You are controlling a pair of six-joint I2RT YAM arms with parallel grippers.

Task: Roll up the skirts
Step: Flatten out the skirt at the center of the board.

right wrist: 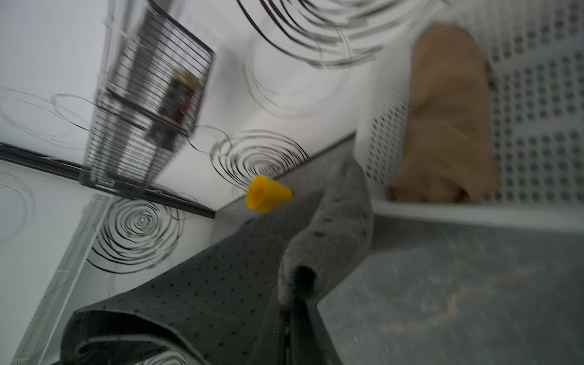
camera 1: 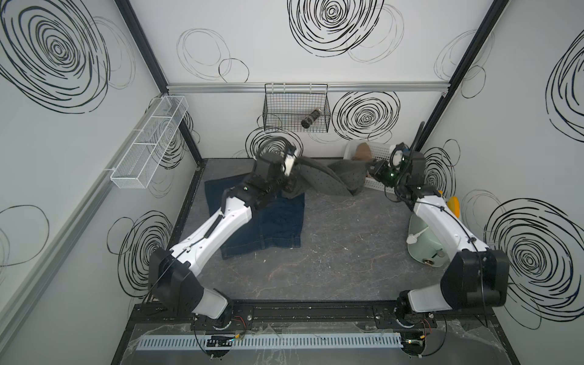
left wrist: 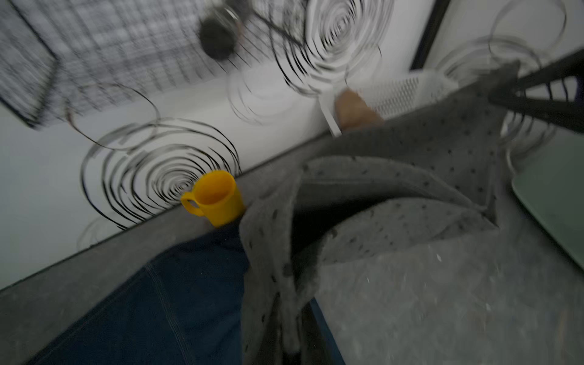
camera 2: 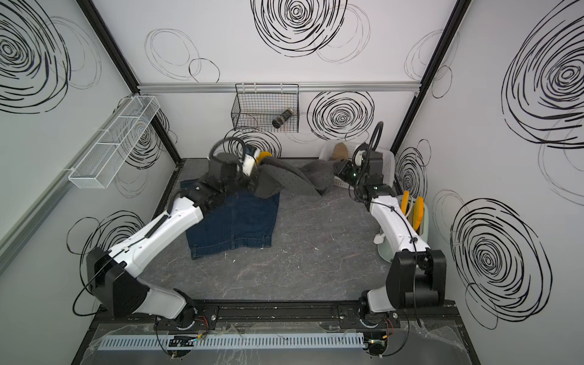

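Grey cloth with small black dots fills both of your grips. The left gripper (camera 1: 287, 186) is closed on one end of the grey dotted skirt (camera 1: 319, 180), though its fingers are buried under the wrist and the fabric. The right gripper (camera 1: 372, 169) is pinched shut on the other end, and the right wrist view shows the cloth bunched around its dark finger.

Between the two, the skirt is held up near the back of the table (camera 1: 331, 252). It hangs in folds, and its middle sags down toward the surface. The end by your left gripper drapes over the far corner of the denim skirt (camera 1: 268, 224), which lies spread flat on the left half of the table beneath the left arm.

Just behind your right gripper, the tan skirt (camera 1: 361, 151) sits bundled in the white perforated basket (camera 1: 380, 151) at the back right corner. A yellow cup (left wrist: 215, 197) stands at the back edge, beside the grey cloth. Above it, a black wire basket (camera 1: 295, 107) hangs on the rear wall, and a pale green container (camera 1: 422, 240) lies by the right wall.
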